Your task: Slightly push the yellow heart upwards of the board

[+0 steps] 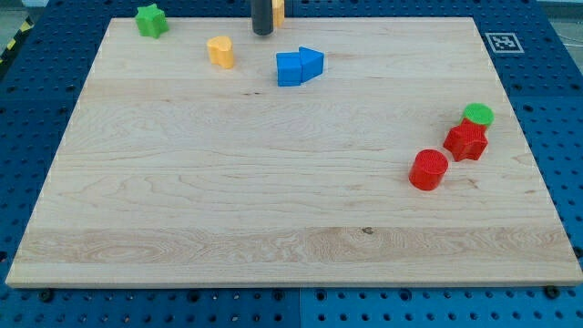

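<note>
A yellow block (220,51) that looks like a heart stands near the board's top edge, left of centre. My tip (262,34) rests on the board to the upper right of it, a short gap away and not touching it. A second yellow block (278,9) shows partly behind the rod at the view's top edge; I cannot make out its shape.
A blue cube (289,69) and a blue triangle (311,62) touch each other just below and right of my tip. A green star (151,20) sits at the top left corner. At the right sit a green cylinder (477,114), a red star (466,140) and a red cylinder (428,169).
</note>
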